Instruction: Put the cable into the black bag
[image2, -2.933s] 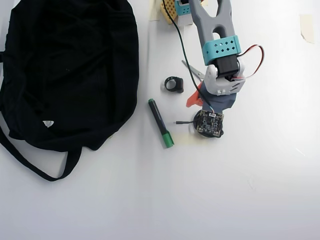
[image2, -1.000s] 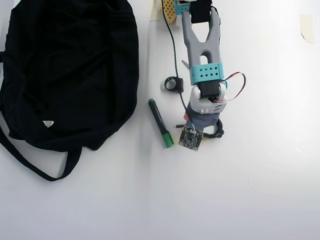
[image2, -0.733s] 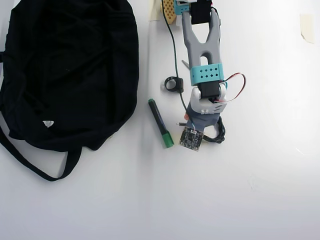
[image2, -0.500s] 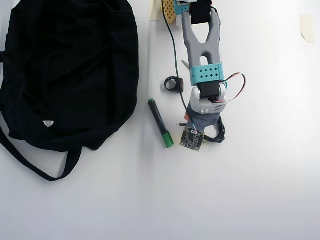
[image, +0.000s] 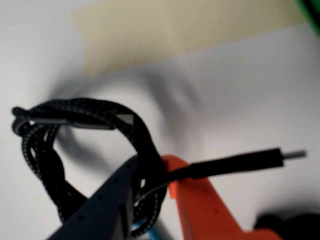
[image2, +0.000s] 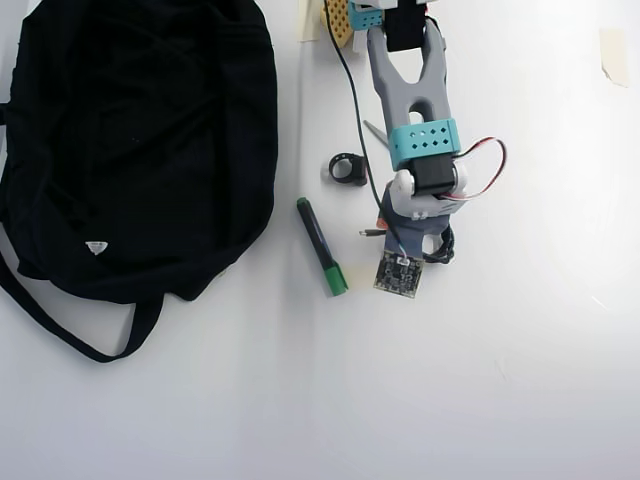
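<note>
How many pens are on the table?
1. The black marker with the green cap lies between the black bag and the gripper in the overhead view. The arm might hide more.

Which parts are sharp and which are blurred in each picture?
Wrist view: the cable coil is fairly sharp; its plug, the tape and the orange finger are soft. Overhead view: evenly lit, sharp; the black bag shows little detail.
</note>
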